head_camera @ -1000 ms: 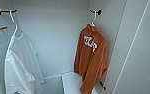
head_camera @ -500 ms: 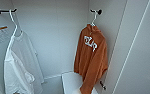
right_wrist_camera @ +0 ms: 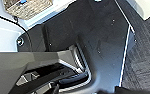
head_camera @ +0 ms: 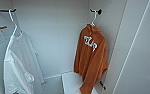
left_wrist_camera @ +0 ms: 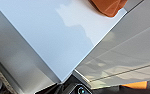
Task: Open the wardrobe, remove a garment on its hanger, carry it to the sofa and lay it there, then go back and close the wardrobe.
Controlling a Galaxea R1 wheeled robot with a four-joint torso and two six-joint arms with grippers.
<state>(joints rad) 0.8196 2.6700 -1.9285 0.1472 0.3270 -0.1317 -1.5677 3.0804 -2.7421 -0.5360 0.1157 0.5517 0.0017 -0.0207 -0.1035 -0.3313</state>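
The left end effector (left_wrist_camera: 73,88) shows as a dark tip; the right end effector (right_wrist_camera: 66,82) hangs low; neither's fingers can be made out.

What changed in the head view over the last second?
Nothing visibly moved. The orange sweatshirt hangs on its white hanger from the black hook, as before; the white shirt hangs on the left hook, unchanged. Nothing taken hold of or released.

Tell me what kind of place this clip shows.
Most likely the inside of an open white wardrobe in a room: an orange sweatshirt and a white shirt hang on hangers from black hooks.
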